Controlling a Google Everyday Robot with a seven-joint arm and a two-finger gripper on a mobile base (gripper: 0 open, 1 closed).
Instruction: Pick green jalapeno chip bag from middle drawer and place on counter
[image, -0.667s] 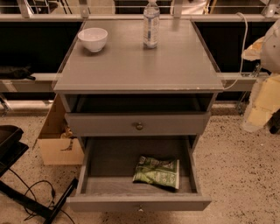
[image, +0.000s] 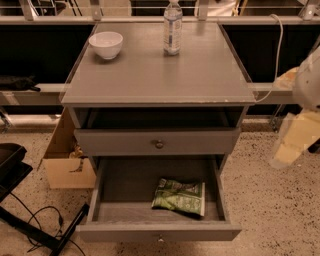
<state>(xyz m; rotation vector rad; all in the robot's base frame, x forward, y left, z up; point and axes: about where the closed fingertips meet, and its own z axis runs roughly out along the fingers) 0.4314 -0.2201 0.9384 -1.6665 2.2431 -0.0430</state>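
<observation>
The green jalapeno chip bag (image: 179, 196) lies flat in the right half of the open middle drawer (image: 159, 232), the lowest one, which is pulled out toward me. The counter (image: 160, 75) is the grey top of the cabinet above it. My gripper (image: 295, 142) shows as a pale cream shape at the right edge. It hangs beside the cabinet above counter height, well to the right of the bag and apart from it. It holds nothing that I can see.
A white bowl (image: 106, 44) and a clear water bottle (image: 172, 27) stand at the back of the counter. The drawer with the brass knob (image: 159, 144) is shut. A cardboard box (image: 65, 162) and black stand legs with cables (image: 35, 225) sit at left.
The arm and gripper at the right edge have moved down and slightly left. The bag, drawer and counter items have not moved.
</observation>
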